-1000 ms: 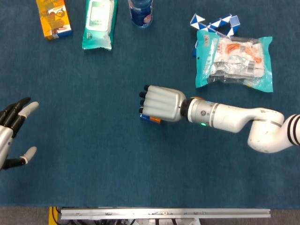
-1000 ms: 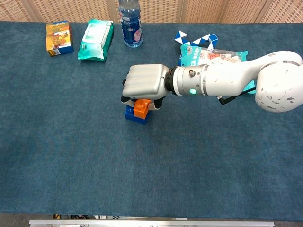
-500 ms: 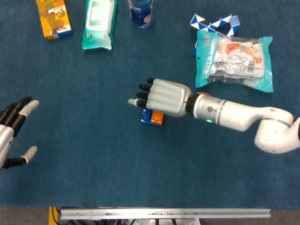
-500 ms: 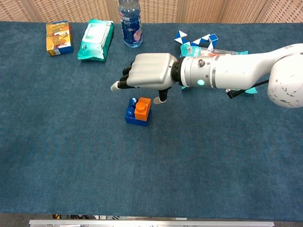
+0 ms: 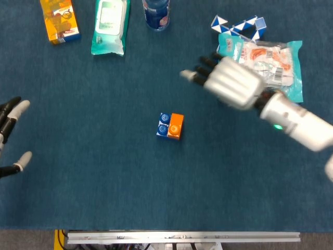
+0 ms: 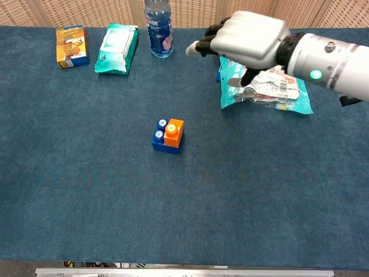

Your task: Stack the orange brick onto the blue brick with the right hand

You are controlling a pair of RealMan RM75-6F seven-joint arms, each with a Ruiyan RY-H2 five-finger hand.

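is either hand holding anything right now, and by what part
Nothing is held. The right hand is open above the table, and the orange brick sits free on the blue brick. The left hand is open too.

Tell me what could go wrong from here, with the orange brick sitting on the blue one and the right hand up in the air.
The orange brick covers only one side of the blue brick, so it may not be fully pressed on and a knock could tip it off. The right hand hangs open above the snack bag, near the bottle; a careless retreat could drag or topple them.
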